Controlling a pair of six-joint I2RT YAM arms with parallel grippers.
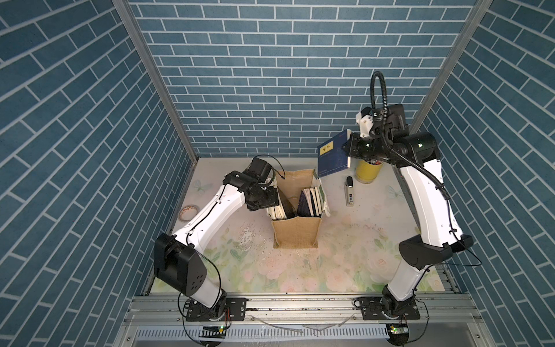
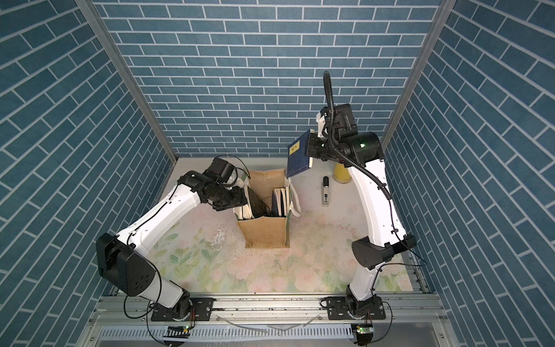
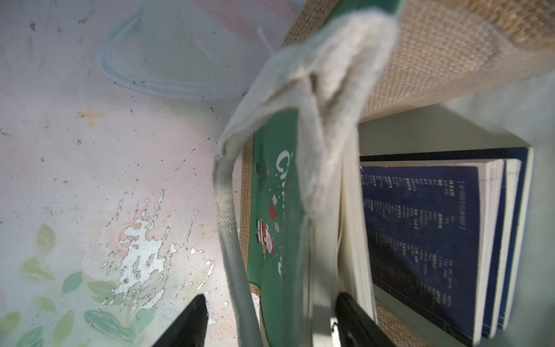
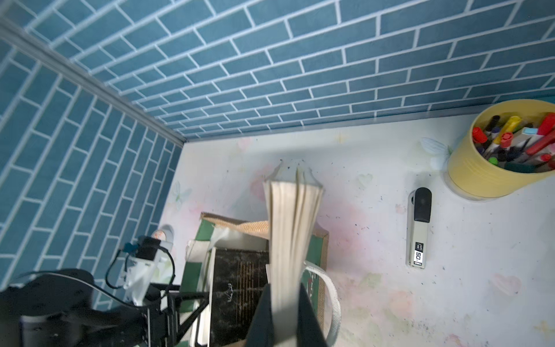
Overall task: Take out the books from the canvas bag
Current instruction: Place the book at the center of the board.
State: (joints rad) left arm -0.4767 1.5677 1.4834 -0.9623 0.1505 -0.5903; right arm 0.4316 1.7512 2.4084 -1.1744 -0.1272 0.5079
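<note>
The canvas bag (image 1: 295,234) (image 2: 264,231) stands upright mid-table, its mouth facing up. Inside it, navy books (image 1: 310,201) (image 3: 420,240) lean against the right wall. A black book (image 1: 286,204) (image 4: 237,282) slants at the left. My right gripper (image 1: 350,147) (image 4: 283,288) is shut on a navy book with a yellow label (image 1: 333,159) (image 2: 297,159) and holds it high, right of the bag. My left gripper (image 1: 271,198) (image 3: 271,303) is open astride the bag's green left wall (image 3: 276,210) and cream handle (image 3: 315,120). One finger is outside the bag and one inside.
A yellow pen cup (image 1: 368,171) (image 4: 492,168) stands at the back right. A stapler (image 1: 349,190) (image 4: 419,228) lies between it and the bag. A tape roll (image 1: 188,211) sits at the table's left edge. Blue brick walls close in three sides.
</note>
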